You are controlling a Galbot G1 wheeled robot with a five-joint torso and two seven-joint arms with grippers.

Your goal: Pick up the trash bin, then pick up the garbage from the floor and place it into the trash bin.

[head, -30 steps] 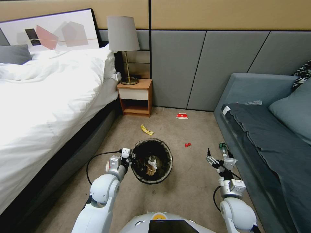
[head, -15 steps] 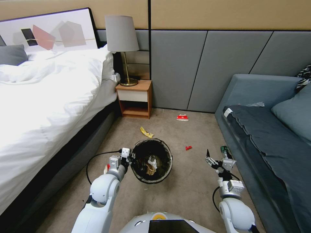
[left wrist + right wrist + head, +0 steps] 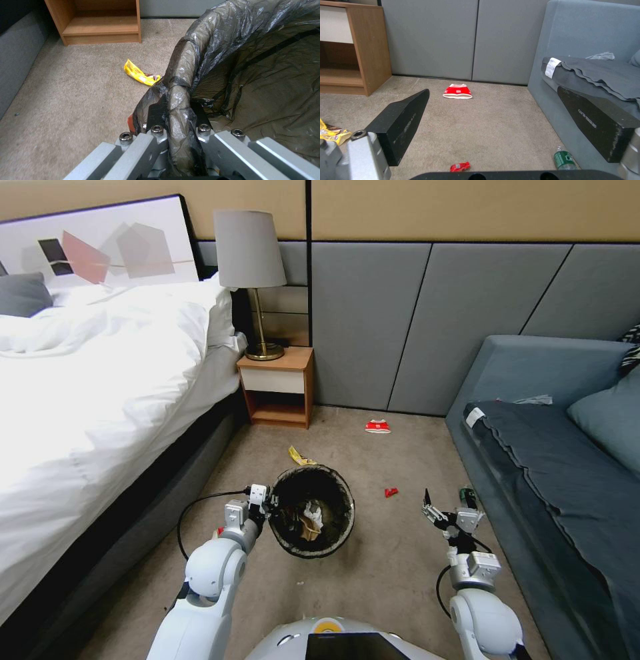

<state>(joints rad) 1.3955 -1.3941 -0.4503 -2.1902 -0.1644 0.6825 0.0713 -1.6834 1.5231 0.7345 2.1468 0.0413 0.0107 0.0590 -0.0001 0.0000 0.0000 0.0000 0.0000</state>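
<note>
The left arm reaches forward from the shoulder with its elbow bent, and the left gripper point(image 3: 267, 503) has its jaws pinching the bag-covered rim of the trash bin point(image 3: 337, 537), one finger inside and one outside the rim as the left wrist view shows point(image 3: 176, 117). The trash bin hangs off the carpet floor point(image 3: 387, 573) in front of the robot, its mouth tipped toward the head camera, with white tissue and brown scraps lying inside.

The right arm is held forward and low on the sofa side of the trash bin, forearm roughly level. The right gripper point(image 3: 445, 511) hovers above the floor with its jaws spread wide and nothing between them; in the right wrist view the two black fingers point(image 3: 401, 120) stand well apart.

Garbage lies around the trash bin: a yellow wrapper point(image 3: 300, 455) just beyond its far rim, a small red scrap point(image 3: 391, 491) between the trash bin and the right gripper, a red-and-white wrapper point(image 3: 377, 427) farther off near the wall panels, and a small green bottle point(image 3: 467, 496) just beside the sofa point(image 3: 533, 380) base, close to the right gripper.
</note>
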